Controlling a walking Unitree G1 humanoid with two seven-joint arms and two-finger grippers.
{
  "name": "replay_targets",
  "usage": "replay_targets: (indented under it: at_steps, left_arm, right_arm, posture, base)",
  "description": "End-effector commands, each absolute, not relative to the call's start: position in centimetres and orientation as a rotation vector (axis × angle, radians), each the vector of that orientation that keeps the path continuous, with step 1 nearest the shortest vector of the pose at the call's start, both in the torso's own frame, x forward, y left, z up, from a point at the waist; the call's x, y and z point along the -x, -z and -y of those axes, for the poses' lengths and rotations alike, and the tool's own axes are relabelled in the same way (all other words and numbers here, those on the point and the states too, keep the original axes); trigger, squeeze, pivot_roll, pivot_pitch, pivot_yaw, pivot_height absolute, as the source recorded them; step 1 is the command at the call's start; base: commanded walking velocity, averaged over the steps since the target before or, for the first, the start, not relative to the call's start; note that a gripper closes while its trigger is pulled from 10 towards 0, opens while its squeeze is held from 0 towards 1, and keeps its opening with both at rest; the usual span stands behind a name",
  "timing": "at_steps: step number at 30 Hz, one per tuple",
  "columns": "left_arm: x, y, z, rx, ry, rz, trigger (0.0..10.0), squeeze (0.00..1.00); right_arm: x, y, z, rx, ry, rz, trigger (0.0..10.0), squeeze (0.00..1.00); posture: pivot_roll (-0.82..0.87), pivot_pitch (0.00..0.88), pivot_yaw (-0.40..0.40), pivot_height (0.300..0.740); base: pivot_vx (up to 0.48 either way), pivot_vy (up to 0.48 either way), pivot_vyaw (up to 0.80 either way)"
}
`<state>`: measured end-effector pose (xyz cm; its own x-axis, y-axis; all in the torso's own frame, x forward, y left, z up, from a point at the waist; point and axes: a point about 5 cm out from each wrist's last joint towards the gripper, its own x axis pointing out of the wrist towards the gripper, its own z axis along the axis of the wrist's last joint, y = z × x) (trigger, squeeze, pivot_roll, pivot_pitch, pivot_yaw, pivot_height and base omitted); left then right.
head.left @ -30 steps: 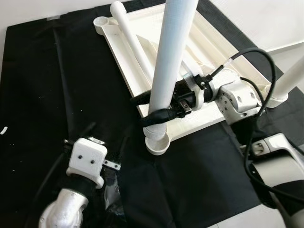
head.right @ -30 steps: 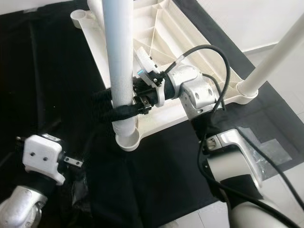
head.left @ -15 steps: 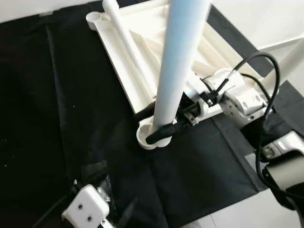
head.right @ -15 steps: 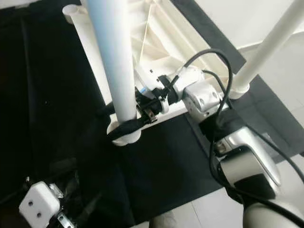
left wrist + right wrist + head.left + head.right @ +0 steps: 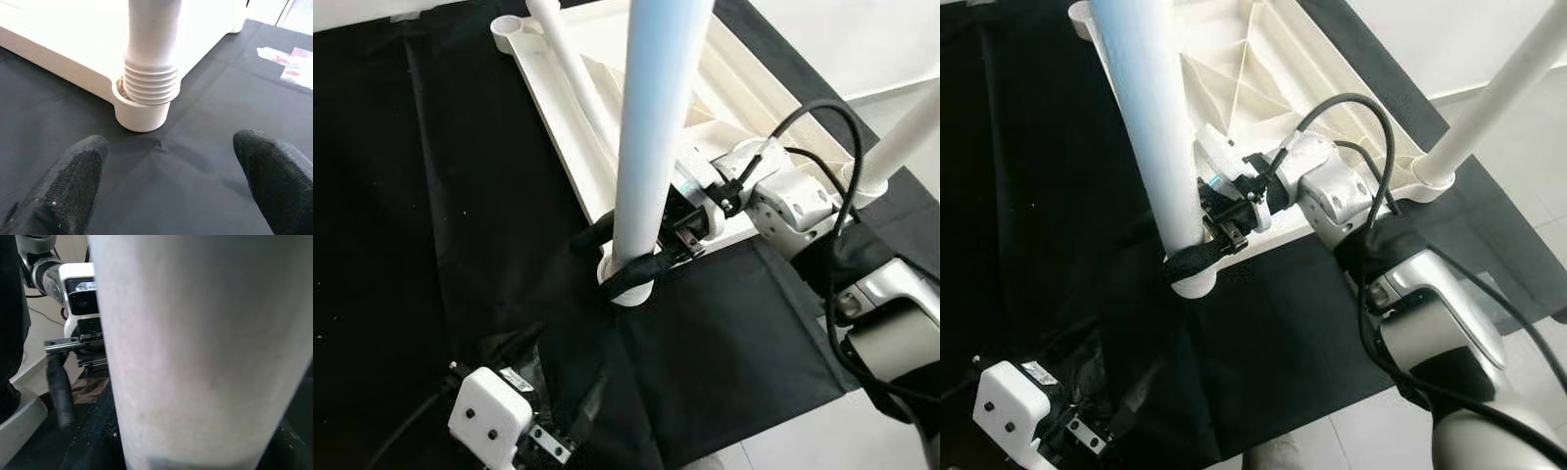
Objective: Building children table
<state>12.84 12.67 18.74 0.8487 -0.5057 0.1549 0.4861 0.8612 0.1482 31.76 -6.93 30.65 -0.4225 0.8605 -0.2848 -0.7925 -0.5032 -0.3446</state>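
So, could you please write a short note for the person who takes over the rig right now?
Right gripper: shut around the upright white leg, just above the corner socket.
Left gripper: open, low over the black cloth, pointing at that socket, holding nothing.
Tabletop lies upside down on the cloth. Another leg stands in the far right corner; a loose leg lies on the tabletop.
Done: the held leg sits in its socket, threads visible above the rim.
Left: finish seating it, then fit the remaining legs.
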Motion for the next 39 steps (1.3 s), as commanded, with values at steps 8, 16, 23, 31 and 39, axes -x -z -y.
replay_targets:
  at_steps: [8, 16, 23, 31, 39]
  left_arm:
    - [-12.0, -17.9, -12.5, -0.071, 0.528, 0.16, 10.0, 0.0]
    - [-12.0, -18.0, -12.2, -0.068, 0.527, 0.171, 10.0, 0.0]
    - [-12.0, -18.0, -12.2, -0.069, 0.528, 0.174, 10.0, 0.0]
    - [-12.0, -17.9, -12.1, -0.069, 0.527, 0.176, 10.0, 0.0]
    - [-12.1, -17.7, -12.0, -0.069, 0.531, 0.178, 10.0, 0.0]
  right_arm:
    - [-32.3, -29.3, 7.1, 0.549, -2.037, 0.101, 10.0, 0.0]
    - [-32.1, -28.8, 7.2, 0.582, -2.055, 0.08, 10.0, 0.0]
    - [-32.0, -28.6, 7.1, 0.609, -2.067, 0.08, 10.0, 0.0]
    - [-31.8, -28.2, 6.8, 0.599, -2.081, 0.073, 10.0, 0.0]
    - [-32.6, -27.4, 7.0, 0.541, -2.01, 0.046, 10.0, 0.0]
  posture:
    - [-0.08, 0.423, -0.091, 0.74]
    - [-0.08, 0.427, -0.092, 0.74]
    - [-0.08, 0.429, -0.092, 0.74]
    - [-0.08, 0.429, -0.097, 0.74]
    - [-0.09, 0.423, -0.099, 0.74]
  base:
    - [0.0, 0.0, 0.0]
    - [0.0, 0.0, 0.0]
    - [0.0, 0.0, 0.0]
    - [0.0, 0.0, 0.0]
    - [0.0, 0.0, 0.0]
